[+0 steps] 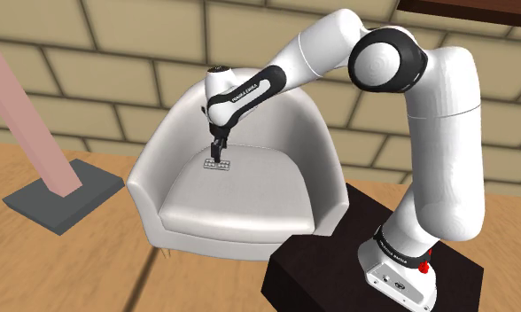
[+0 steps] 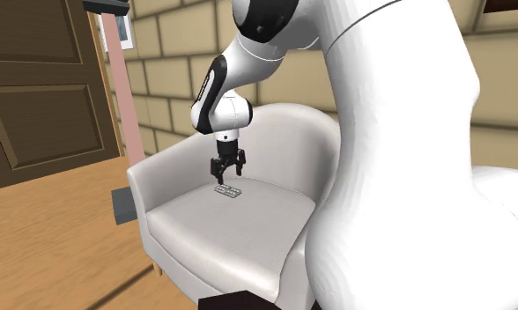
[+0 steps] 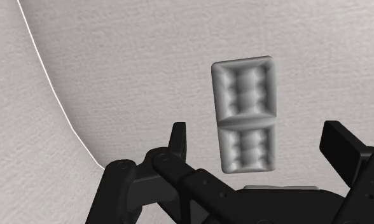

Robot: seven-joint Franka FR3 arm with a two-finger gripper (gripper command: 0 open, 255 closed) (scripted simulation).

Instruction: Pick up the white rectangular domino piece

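Armchair seat point(image 1: 250, 202): domino point(image 3: 245, 114) mid-cushion, spread gripper point(image 2: 229, 177) above.

Ext cams share armchair point(image 1: 241, 199); wrist close.

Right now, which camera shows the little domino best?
The wrist view: the domino is close up, its two dimpled halves plain. The shoulder and second exterior views show it as a small tile on the armchair seat, under the gripper.
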